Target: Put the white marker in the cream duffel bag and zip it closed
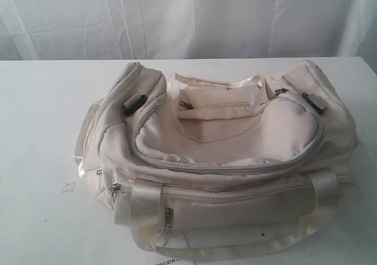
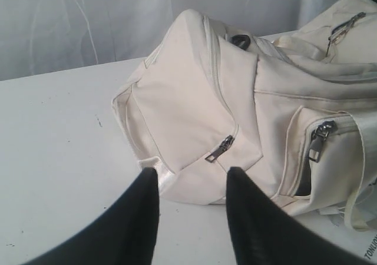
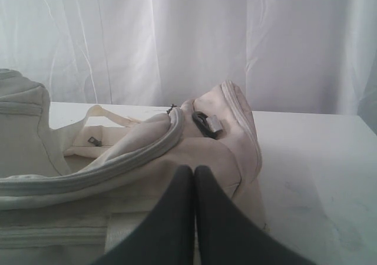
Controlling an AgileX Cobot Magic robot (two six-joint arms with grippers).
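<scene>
- Fingers of the left gripper stand spread with an empty gap between them. They hold and touch nothing.
- The left gripper hangs above the table, just off one end of the cream duffel bag, facing that end's pocket panel and its small metal zip pull.
- Fingers of the right gripper are pressed flat together, with nothing pinched between them.
- The right gripper sits at the opposite end of the bag, low beside the curving grey zip. Whether its tips touch the fabric cannot be told.
- Neither gripper shows in the exterior view.
- The bag lies on the table in front of the white curtain. Nothing stands between either gripper and the bag.
- One satiny strap handle trails on the table along the bag's front; another lies across its top at the back.
- A metal zip pull hangs at one end of the bag's front pocket.
- The bag's long axis runs side to side, parallel to the curtain, top opening up and front pocket facing away from the curtain.
- The grey zip edges the bag's top opening and is unzipped, so the inside shows.
</scene>
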